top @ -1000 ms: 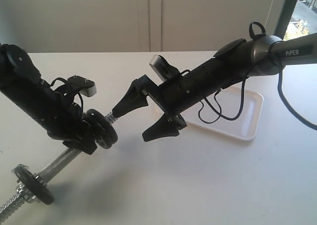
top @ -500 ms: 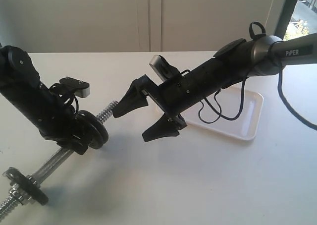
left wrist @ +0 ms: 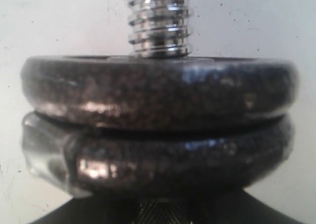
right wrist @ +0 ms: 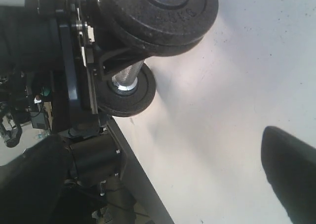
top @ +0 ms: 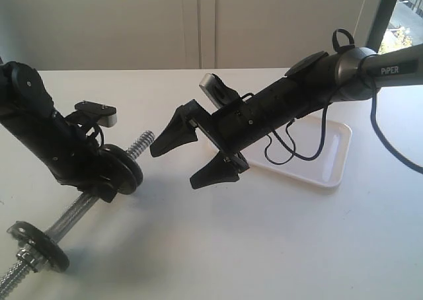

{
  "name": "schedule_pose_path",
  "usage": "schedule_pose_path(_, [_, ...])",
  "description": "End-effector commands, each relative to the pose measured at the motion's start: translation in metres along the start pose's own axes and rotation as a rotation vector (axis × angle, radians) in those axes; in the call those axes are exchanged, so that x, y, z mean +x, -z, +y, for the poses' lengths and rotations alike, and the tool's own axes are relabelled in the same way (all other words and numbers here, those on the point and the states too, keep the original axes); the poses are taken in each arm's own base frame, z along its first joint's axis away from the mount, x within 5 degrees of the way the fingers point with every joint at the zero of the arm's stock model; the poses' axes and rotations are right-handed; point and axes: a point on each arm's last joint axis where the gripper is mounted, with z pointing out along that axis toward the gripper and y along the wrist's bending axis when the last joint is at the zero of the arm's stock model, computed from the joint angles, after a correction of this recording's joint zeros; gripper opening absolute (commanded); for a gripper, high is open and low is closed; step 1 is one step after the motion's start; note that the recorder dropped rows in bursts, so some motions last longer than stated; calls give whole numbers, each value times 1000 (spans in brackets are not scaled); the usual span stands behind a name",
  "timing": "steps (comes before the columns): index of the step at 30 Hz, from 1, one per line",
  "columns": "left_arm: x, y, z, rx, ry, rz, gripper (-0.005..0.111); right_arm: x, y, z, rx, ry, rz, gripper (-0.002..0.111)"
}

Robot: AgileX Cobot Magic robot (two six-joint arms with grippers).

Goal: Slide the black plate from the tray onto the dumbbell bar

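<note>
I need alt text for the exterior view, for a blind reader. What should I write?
The left gripper holds a silver dumbbell bar beside its black discs. The right gripper hangs open, facing the bar's threaded end, with a white tray behind it.

Exterior view: daylight is entering from the window (top: 404,16) at the upper right, which is blowing out. The white table (top: 277,247) is reading bright, and soft, diffuse shadows are lying on it at lower left and centre.

Left wrist view: the stacked discs (left wrist: 158,130) are throwing small glints, focus is running slightly soft, and the dumbbell bar (left wrist: 159,21) thread is glaring.

Right wrist view: a dark fingertip (right wrist: 291,169) at lower right is blurring, and the lower left is reading murky.
</note>
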Motion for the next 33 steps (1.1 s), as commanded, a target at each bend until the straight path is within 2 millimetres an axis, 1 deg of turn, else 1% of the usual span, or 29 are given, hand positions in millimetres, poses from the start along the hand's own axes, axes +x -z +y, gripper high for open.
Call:
schedule_pose_path(1, [-15, 18, -5, 1, 111, -140, 0, -1, 5, 4, -3, 10, -7, 105])
schedule_pose_path(8, [-19, 19, -4, -1, 165, -179, 0, -1, 5, 4, -3, 10, -7, 105])
schedule_pose_path(15, [-18, 19, -4, 3, 168, -178, 0, -1, 5, 4, -3, 10, -7, 105])
schedule_pose_path(24, [-8, 10, -3, -5, 184, -157, 0, -1, 5, 4, -3, 10, -7, 105])
schedule_pose_path(30, [-8, 8, -3, -3, 188, -155, 0, -1, 5, 4, -3, 10, -7, 105])
schedule_pose_path(33, [-6, 4, -2, 3, 192, -133, 0, -1, 5, 4, -3, 10, -7, 105])
